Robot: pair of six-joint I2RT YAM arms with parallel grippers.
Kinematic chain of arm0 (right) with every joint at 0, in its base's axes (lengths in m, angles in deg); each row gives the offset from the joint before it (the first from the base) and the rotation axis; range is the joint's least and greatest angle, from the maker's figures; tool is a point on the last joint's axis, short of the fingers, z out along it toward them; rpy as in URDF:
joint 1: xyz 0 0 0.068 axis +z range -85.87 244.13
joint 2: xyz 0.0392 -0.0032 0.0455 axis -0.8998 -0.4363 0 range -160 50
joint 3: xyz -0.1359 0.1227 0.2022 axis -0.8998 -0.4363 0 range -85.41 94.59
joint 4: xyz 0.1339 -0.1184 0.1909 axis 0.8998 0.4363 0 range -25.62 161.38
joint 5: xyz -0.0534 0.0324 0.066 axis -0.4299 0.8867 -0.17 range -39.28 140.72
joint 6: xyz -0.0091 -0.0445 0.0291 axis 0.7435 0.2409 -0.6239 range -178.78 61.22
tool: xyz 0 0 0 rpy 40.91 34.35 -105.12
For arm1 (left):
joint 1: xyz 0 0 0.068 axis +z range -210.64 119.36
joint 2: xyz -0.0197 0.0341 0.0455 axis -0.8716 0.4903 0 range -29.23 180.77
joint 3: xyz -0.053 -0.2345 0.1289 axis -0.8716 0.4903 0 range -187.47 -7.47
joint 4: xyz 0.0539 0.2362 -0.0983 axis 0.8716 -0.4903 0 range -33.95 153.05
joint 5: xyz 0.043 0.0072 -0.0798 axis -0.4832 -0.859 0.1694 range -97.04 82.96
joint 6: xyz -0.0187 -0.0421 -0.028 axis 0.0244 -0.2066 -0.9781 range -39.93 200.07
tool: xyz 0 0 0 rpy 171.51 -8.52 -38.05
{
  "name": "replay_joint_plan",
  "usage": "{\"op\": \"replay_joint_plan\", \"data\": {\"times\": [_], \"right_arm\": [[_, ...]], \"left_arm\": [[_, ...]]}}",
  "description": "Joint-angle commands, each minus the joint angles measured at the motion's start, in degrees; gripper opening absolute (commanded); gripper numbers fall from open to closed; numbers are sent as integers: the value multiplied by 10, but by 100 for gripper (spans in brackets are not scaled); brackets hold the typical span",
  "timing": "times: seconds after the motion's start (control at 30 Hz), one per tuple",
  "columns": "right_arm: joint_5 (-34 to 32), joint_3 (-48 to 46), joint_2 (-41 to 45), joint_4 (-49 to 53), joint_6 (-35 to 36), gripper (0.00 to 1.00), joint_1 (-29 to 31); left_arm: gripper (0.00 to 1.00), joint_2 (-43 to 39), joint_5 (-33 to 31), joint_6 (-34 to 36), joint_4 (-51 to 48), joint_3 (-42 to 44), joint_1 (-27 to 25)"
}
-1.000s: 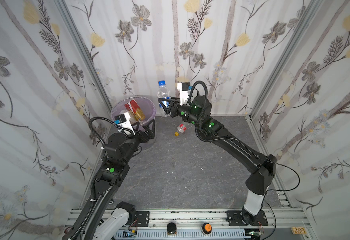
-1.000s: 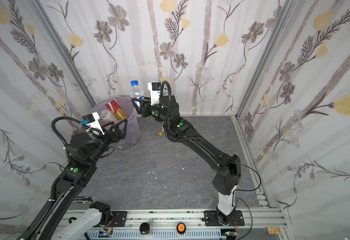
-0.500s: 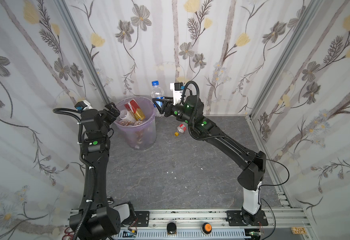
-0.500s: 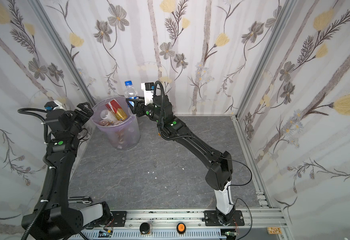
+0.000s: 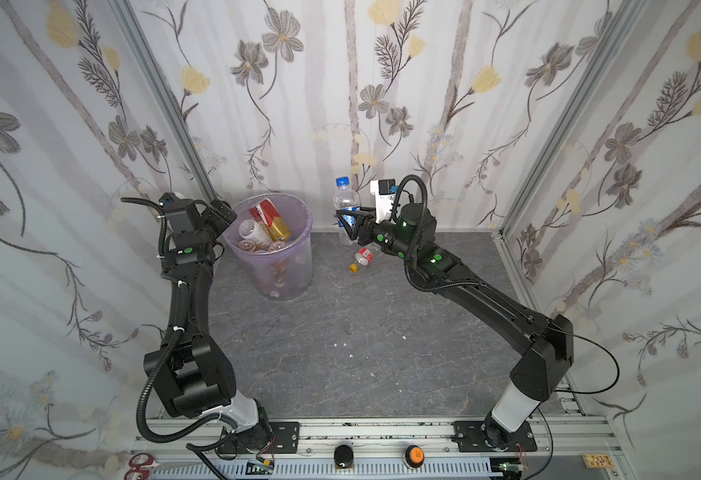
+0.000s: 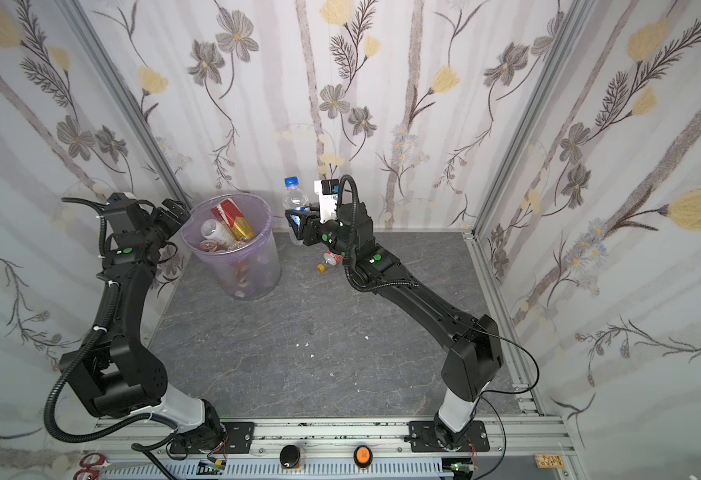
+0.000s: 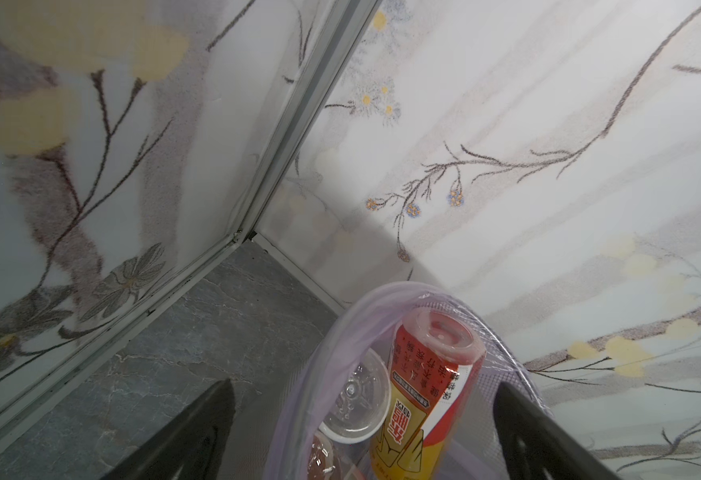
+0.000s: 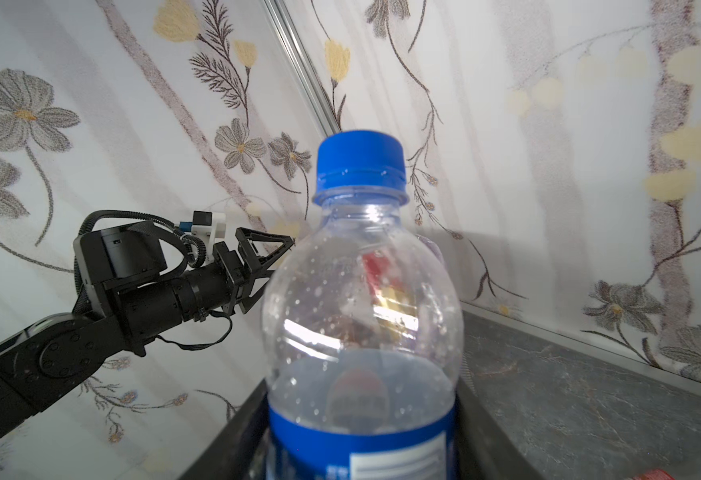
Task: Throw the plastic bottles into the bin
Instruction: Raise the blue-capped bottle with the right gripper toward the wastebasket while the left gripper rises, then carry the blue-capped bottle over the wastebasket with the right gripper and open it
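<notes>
Right gripper [image 5: 345, 224] is clenched around the waist of a clear plastic bottle with a blue cap and blue label [image 5: 344, 201]. It carries the bottle upright, off the floor, just right of the round translucent pale purple bin [image 5: 288, 270] at the far left. I'd call this the carry: the bottle is lifted but not yet over the rim. The next move calls for the left gripper to take the bin's rim and shift the bin, while the bottle stays held.

The left gripper [image 5: 222, 212] hovers at the bin's left rim, jaws spread wide, nothing in them. A small clear bottle with a red label and yellow cap [image 5: 363, 258] lies on the dark grey floor [image 5: 340, 340] beneath the right arm, likely next in line.

As for writing, the red-and-gold bottle [image 7: 419, 399] leaning in the bin carries Chinese characters down its side. The blue label's white print panel is too fine to read, and no brand name shows.
</notes>
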State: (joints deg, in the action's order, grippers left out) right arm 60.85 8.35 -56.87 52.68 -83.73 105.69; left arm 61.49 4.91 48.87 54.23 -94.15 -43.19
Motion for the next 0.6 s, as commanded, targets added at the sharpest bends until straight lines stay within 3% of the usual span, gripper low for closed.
{"op": "replay_joint_plan", "data": {"times": [0.0,0.33,0.57], "right_arm": [[1,-18,16,-32,3,58,-8],[2,-54,41,-35,3,58,-26],[-7,-77,57,-32,3,58,-40]], "left_arm": [[100,37,38,8,8,-29,1],[100,122,71,16,8,-96,-33],[100,132,79,21,7,-88,-72]]}}
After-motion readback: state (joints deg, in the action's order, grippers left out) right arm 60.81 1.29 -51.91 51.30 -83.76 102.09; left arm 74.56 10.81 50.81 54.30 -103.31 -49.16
